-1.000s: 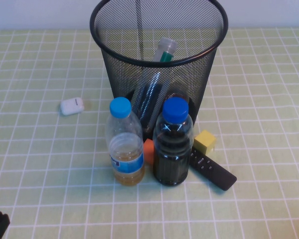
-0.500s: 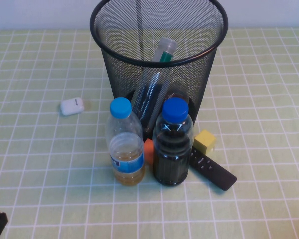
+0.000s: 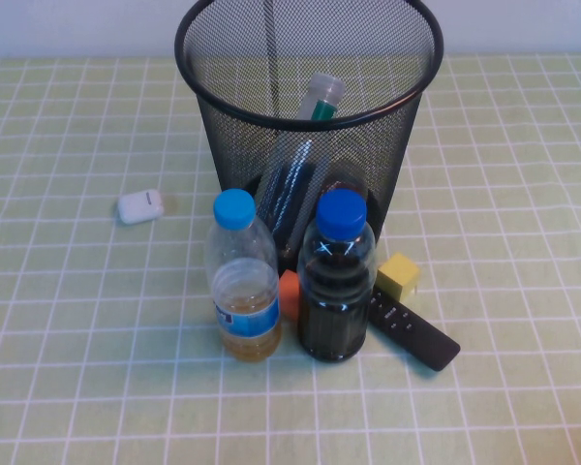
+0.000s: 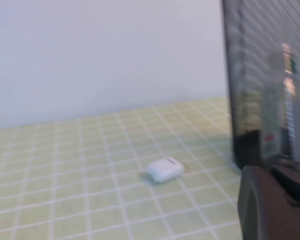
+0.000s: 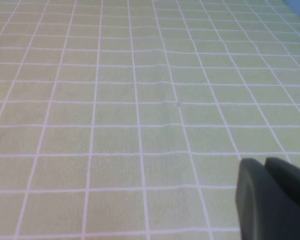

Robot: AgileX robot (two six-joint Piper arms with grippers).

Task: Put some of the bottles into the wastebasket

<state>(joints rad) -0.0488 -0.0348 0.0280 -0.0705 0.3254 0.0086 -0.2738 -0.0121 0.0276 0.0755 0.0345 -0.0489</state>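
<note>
Black mesh wastebasket (image 3: 308,126) far-centre, two bottles inside | blue-capped bottles (image 3: 242,281) upright just near it | left end effector (image 4: 275,205) and right end effector (image 5: 272,197) raised, both shut on nothing | we reckon nudging one topples both

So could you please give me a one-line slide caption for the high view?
Two blue-capped bottles stand before the wastebasket, which holds a white-capped bottle; neither gripper is in view.

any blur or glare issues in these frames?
High view: sharp, even light, small glints on the dark bottle. Left wrist view: soft; wastebasket and left hand blurred. Right wrist view: mildly soft, right hand a dark blur.
</note>
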